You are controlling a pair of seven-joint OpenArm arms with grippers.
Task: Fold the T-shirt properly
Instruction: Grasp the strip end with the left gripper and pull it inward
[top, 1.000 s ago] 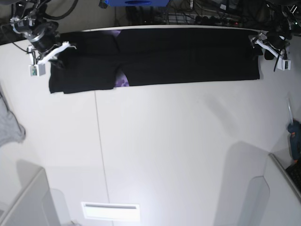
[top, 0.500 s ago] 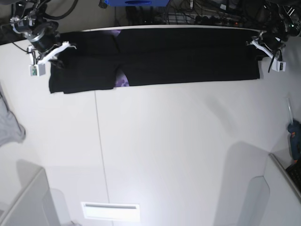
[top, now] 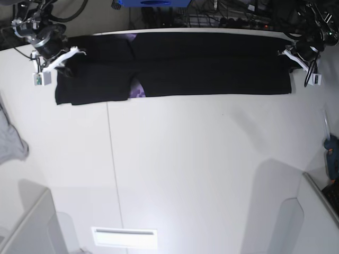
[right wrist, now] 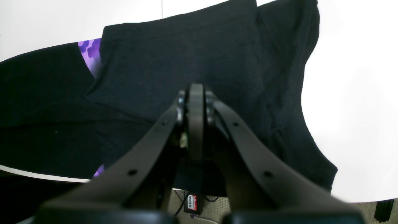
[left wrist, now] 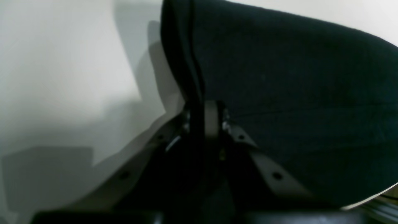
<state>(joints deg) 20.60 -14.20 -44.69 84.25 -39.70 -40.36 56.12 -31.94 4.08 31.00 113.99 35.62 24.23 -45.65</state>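
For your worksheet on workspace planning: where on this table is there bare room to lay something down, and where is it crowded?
Bare: the wide table surface in front of the T-shirt. Crowded: the far edge, filled by the shirt, and the left edge, where a grey cloth lies.

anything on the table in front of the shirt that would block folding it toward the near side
Nothing visible does. The T-shirt lies in a long band along the far edge, and the white table in front of it is bare. The grey cloth lies off at the table's edge, clear of the band.

white table (top: pixel 185 169) bearing black t-shirt (top: pixel 201 63)
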